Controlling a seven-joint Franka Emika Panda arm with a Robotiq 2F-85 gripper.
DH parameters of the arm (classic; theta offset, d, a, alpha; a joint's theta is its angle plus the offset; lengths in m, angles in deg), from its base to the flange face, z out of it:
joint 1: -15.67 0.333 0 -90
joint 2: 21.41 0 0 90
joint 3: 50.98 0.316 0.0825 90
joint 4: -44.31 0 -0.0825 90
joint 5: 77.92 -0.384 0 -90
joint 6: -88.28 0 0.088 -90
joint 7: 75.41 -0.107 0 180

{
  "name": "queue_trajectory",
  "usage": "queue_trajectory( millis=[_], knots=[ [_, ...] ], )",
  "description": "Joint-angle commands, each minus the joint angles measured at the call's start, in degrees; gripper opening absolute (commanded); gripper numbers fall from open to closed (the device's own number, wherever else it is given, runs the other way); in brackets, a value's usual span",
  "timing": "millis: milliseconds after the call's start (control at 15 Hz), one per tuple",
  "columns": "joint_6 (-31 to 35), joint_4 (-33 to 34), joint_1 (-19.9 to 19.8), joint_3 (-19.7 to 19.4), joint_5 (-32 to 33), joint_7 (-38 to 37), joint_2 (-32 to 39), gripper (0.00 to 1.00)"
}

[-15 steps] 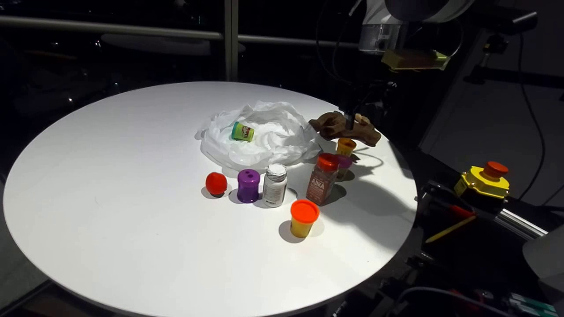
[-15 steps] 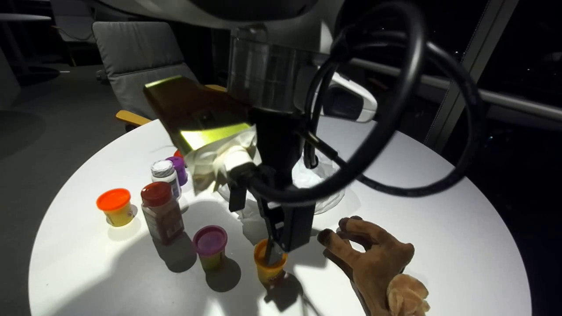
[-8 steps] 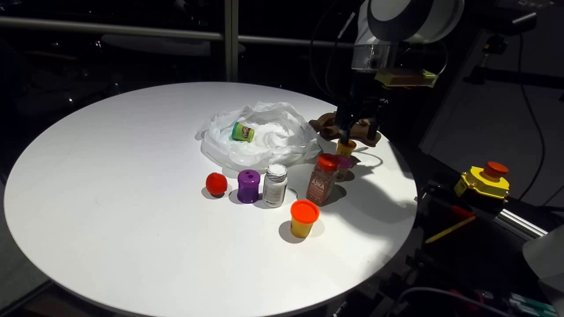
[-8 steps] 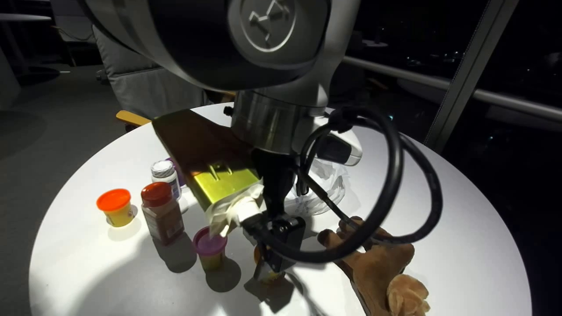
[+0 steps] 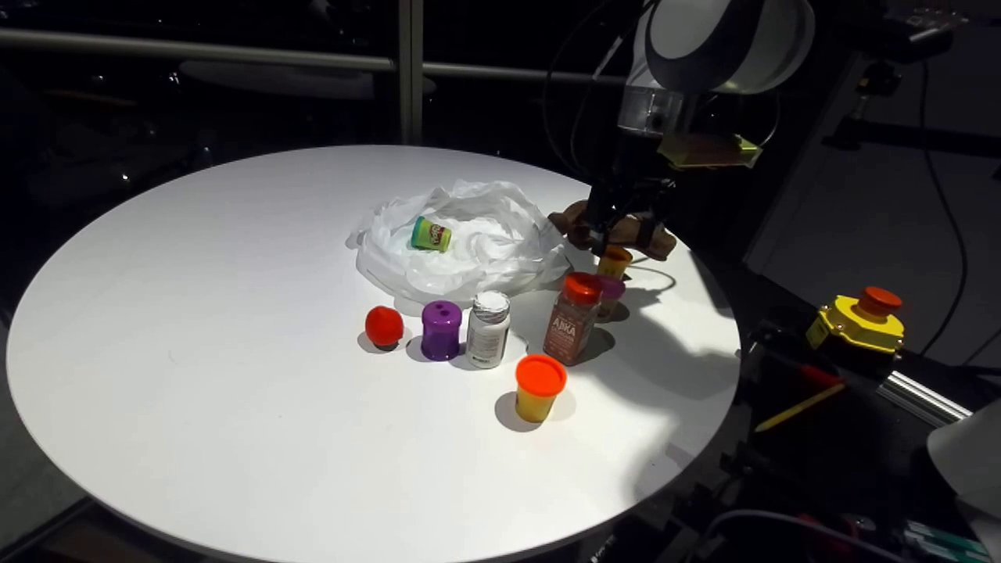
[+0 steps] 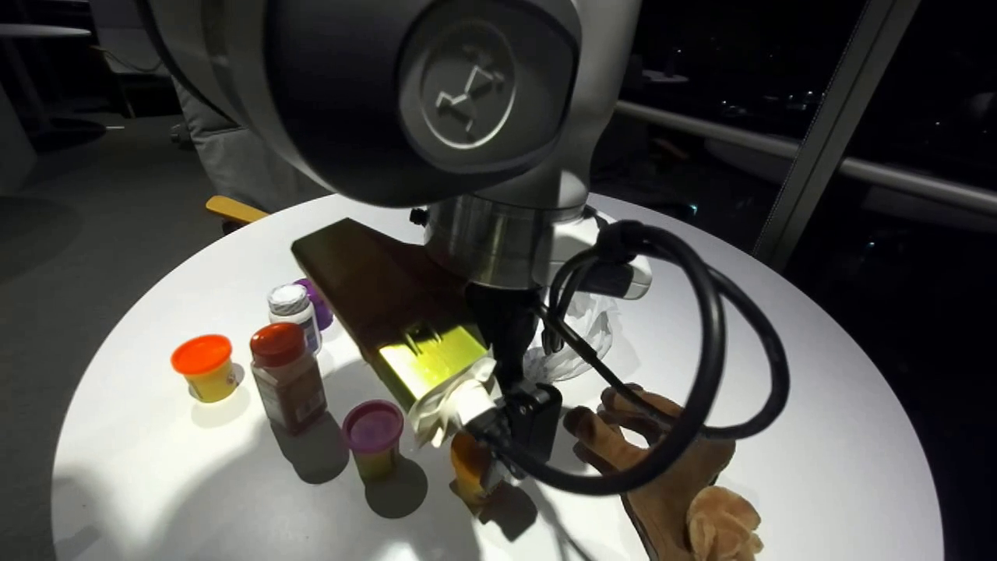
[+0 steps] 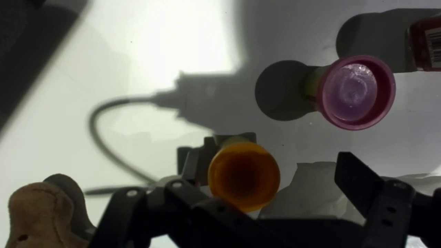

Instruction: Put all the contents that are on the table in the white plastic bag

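Observation:
My gripper (image 7: pixel 268 167) stands open low over the table (image 5: pixel 258 407). An orange-rimmed cup (image 7: pixel 244 175) stands between its fingers, closer to the left one, with a gap on its right. Beside it is a purple-lidded cup (image 6: pixel 374 427). In an exterior view, the white plastic bag (image 5: pixel 500 270) lies spread with a green cup (image 5: pixel 431 234) in it. In front are a red ball (image 5: pixel 384 326), a purple container (image 5: pixel 441 332), a white bottle (image 5: pixel 486 336), a red-lidded brown bottle (image 5: pixel 569 328) and an orange-lidded jar (image 5: pixel 539 387). My arm hides part of the bag in an exterior view.
A brown plush piece (image 6: pixel 670 467) lies close to the gripper, near the table's edge. A cable loop (image 6: pixel 705 343) hangs from my wrist over it. Off the table stands a yellow box with a red button (image 5: pixel 859 320).
My gripper has come down from above to the orange-rimmed cup and shifted slightly, jaws still apart. The items on the table and the bag have not visibly moved.

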Motion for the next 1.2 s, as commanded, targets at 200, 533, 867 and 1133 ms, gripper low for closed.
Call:
queue_trajectory(
  millis=[200, 533, 867, 1133],
  knots=[
    [4.48, 1.27, 0.78, -1.90, -2.04, 2.35, 3.51, 0.75],
    [3.38, 1.08, 0.11, -1.35, -3.95, 3.15, 2.85, 0.45],
    [1.21, -0.72, 1.32, -1.67, -4.99, 1.85, -3.53, 0.29],
    [2.21, 0.20, 5.72, -1.97, -0.38, -2.47, -9.50, 0.29]
  ],
)
